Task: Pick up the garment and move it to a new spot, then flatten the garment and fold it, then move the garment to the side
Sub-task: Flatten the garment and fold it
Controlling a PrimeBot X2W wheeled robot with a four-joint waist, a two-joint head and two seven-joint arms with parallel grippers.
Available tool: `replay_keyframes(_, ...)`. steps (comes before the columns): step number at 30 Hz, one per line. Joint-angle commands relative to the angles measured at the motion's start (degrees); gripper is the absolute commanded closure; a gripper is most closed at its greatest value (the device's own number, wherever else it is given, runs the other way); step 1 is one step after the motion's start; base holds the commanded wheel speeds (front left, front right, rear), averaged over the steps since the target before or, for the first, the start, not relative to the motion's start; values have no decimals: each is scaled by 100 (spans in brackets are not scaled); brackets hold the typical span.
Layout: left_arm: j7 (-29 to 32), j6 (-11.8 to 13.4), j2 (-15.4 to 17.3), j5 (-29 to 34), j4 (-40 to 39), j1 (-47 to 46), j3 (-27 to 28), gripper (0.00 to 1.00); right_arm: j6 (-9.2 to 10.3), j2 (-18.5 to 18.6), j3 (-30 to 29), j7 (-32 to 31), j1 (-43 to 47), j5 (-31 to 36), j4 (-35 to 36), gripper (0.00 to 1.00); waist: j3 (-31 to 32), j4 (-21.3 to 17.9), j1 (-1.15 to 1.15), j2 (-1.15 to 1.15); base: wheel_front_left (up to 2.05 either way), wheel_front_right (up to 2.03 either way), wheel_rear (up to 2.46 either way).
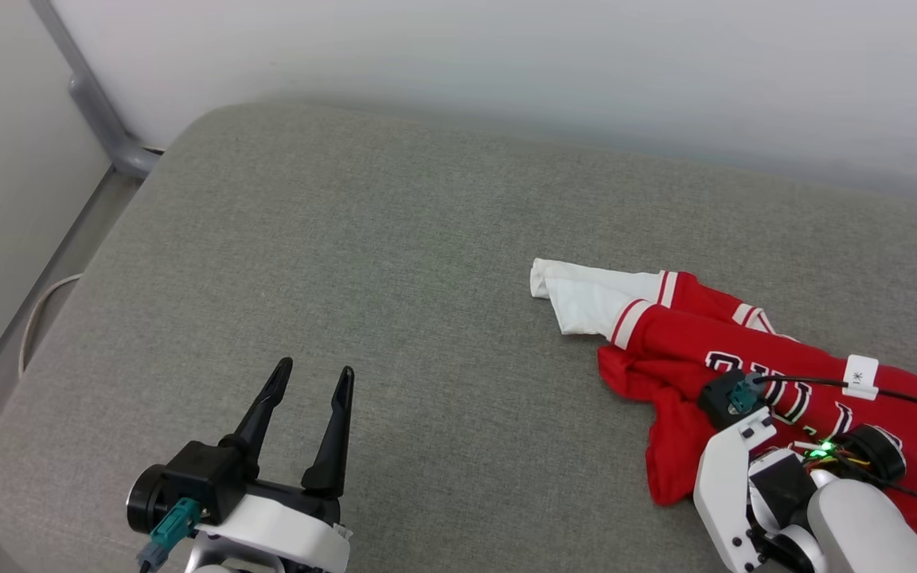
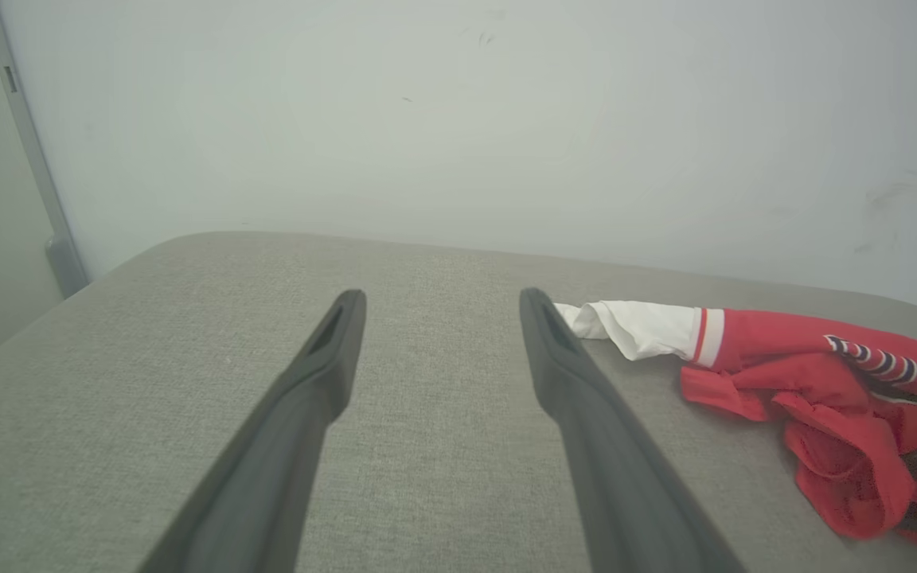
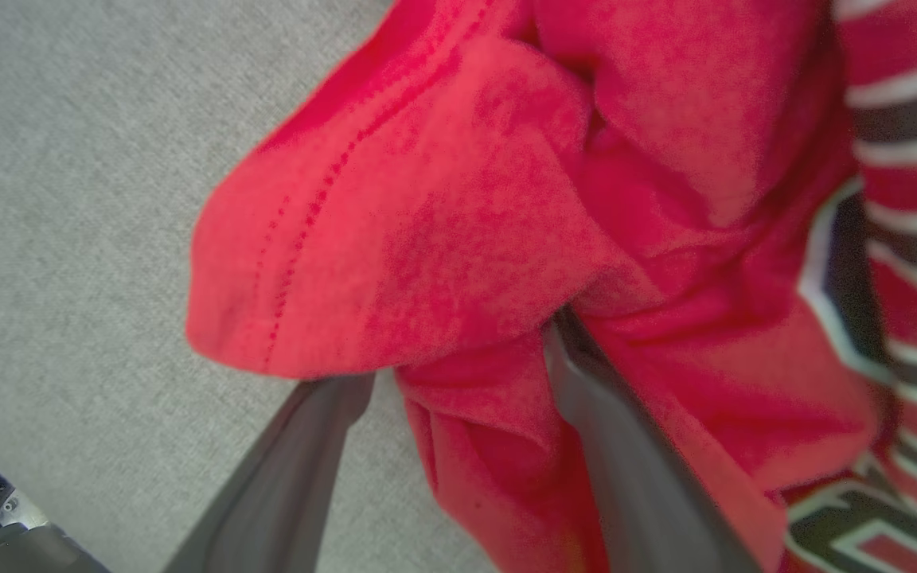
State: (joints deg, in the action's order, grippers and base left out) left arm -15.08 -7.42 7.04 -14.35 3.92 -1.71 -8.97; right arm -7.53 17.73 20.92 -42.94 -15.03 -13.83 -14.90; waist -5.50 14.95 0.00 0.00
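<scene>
Grey upholstered surface [image 1: 395, 263] across the whole work area, rounded at its far left corner.

Nearest, lower left of the head view: left end effector [image 1: 316, 368], two dark fingers spread apart, nothing between them, over bare upholstery and well apart from the garment [image 1: 665, 350]. Same state in the left wrist view [image 2: 442, 298]: fingers parted and empty, pointing toward the wall.

Nearest, lower right of the head view: white wrist housing of the right arm, with a lit green indicator light [image 1: 825, 450] and a black cable [image 1: 809, 382] carrying a white tag [image 1: 860, 376]. Sits over the red cloth and hides the right fingers from above.

Right wrist view: right end effector [image 3: 462, 358], fingers apart, not clamped. One fingertip under a stitched red hem, the other pushed into the folds, cloth bunched between.

Further out: garment crumpled on the right half of the surface. Red body bunched, black white-outlined lettering partly visible. White sleeve [image 1: 586, 298] with red-white striped trim stretched out toward the left.

Farthest: pale wall [image 1: 506, 64]; grey pipe [image 1: 100, 111] at upper left; white cord [image 1: 33, 318] beside the left edge of the surface.
</scene>
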Motion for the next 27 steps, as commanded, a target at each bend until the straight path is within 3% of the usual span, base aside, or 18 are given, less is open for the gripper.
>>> replay_keyframes(1,-13,-11,-9,-15,11,-116,-19,0,8,47,3,16,-102,46,-154,0,-102,132,0,0,0,0,0)
replay_keyframes(9,-14,-11,-67,-27,27,-131,7,0,8,37,173,176,-99,12,-919,0,-243,284,0,0,0,0,0)
replay_keyframes(10,-14,-11,-72,-25,31,-119,19,0,8,46,207,176,-69,-21,-974,56,-238,278,0,0,0,0,0)
replay_keyframes(11,-14,-11,-81,-19,38,-101,35,0,7,62,240,189,-48,-62,-1009,96,-224,261,0,0,0,0,0)
replay_keyframes(12,-14,-11,-86,-17,49,-79,36,0,6,74,285,210,-19,-131,-1027,100,-200,237,0,0,0,0,0)
replay_keyframes(19,-14,-11,-46,30,92,70,104,0,5,266,602,331,227,-862,-552,100,170,-98,0,0,0,0,0)
replay_keyframes(27,-14,-11,-36,75,39,292,192,0,8,1144,824,-541,813,-1795,602,100,590,-595,0,0,0,0,0)
